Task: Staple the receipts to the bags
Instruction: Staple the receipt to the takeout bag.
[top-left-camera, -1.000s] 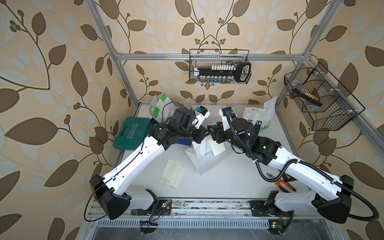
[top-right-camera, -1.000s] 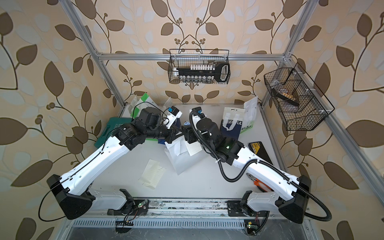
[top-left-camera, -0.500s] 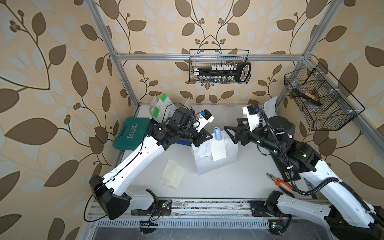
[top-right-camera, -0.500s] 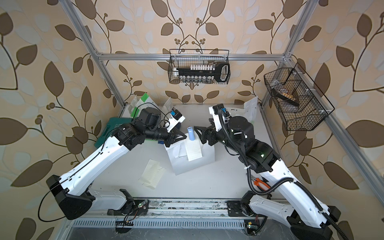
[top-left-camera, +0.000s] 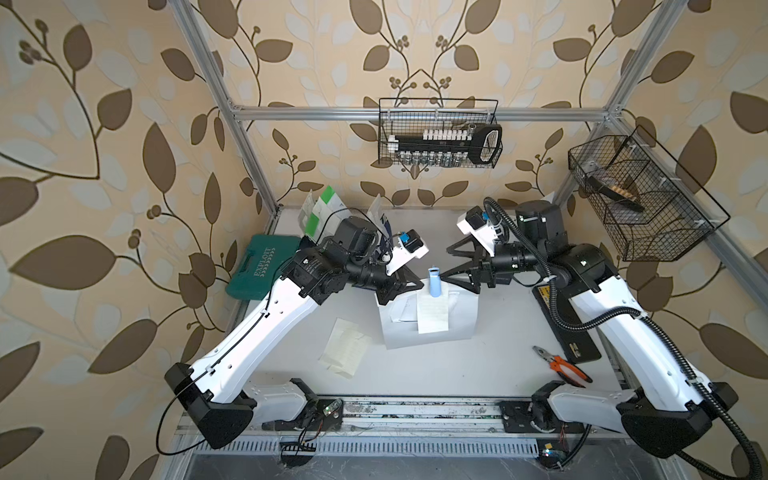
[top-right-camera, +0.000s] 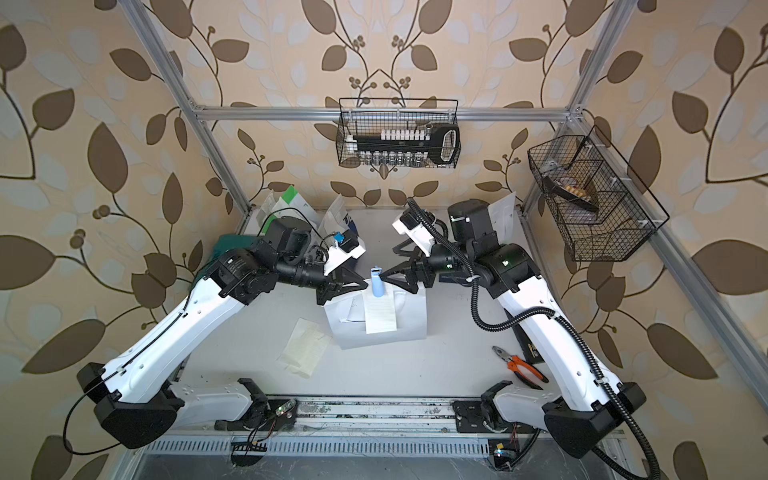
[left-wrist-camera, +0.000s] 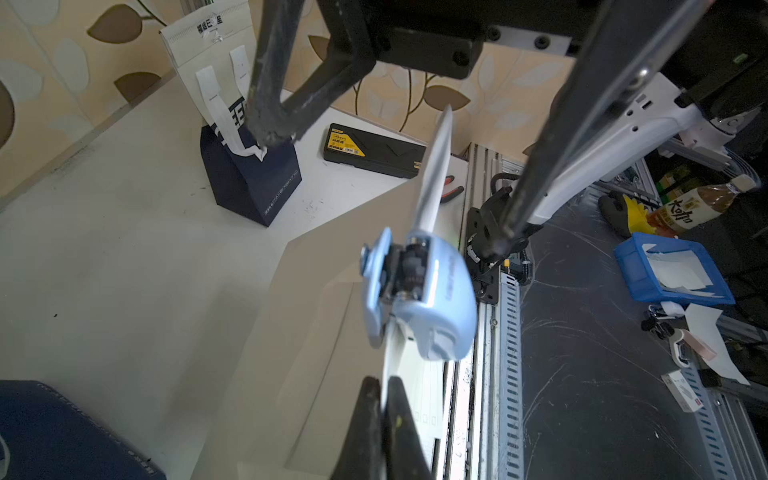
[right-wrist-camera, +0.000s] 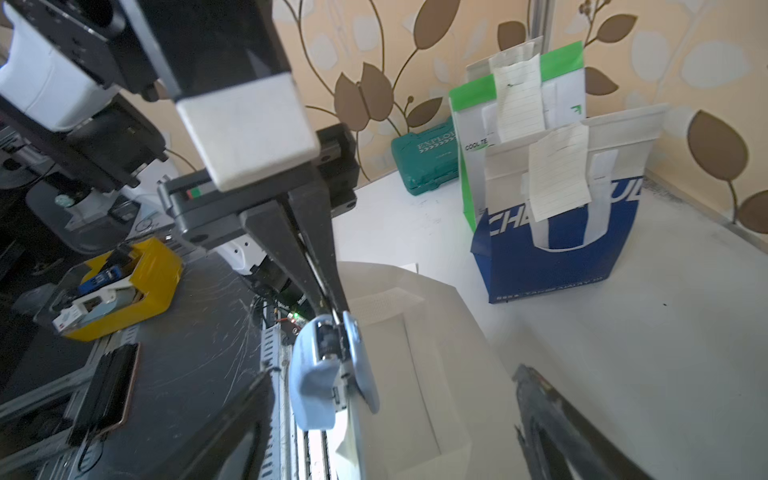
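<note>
A white bag (top-left-camera: 461, 322) stands mid-table with a cream receipt (top-left-camera: 432, 313) hanging over its front. The light-blue stapler (top-left-camera: 434, 282) sits clamped on the bag's top edge over the receipt, and nothing holds it. My left gripper (top-left-camera: 420, 286) is shut on that top edge just left of the stapler; in the left wrist view its tips (left-wrist-camera: 384, 399) pinch thin white paper below the stapler (left-wrist-camera: 419, 291). My right gripper (top-left-camera: 444, 262) stands open just right of the stapler, not touching it. Its fingers (right-wrist-camera: 548, 415) flank the stapler (right-wrist-camera: 328, 374) in the right wrist view.
Loose receipts (top-left-camera: 345, 347) lie left of the bag. Green bags (top-left-camera: 320, 212) and a blue bag (right-wrist-camera: 557, 249), with receipts hanging on the two seen from the right wrist, stand at the back left by a teal case (top-left-camera: 259, 266). A black case (top-left-camera: 561, 324) and orange pliers (top-left-camera: 561, 365) lie at the right.
My right gripper has let go of the stapler, opened wide and drawn back to the right. The stapler stays on the bag. The left gripper keeps its pinch.
</note>
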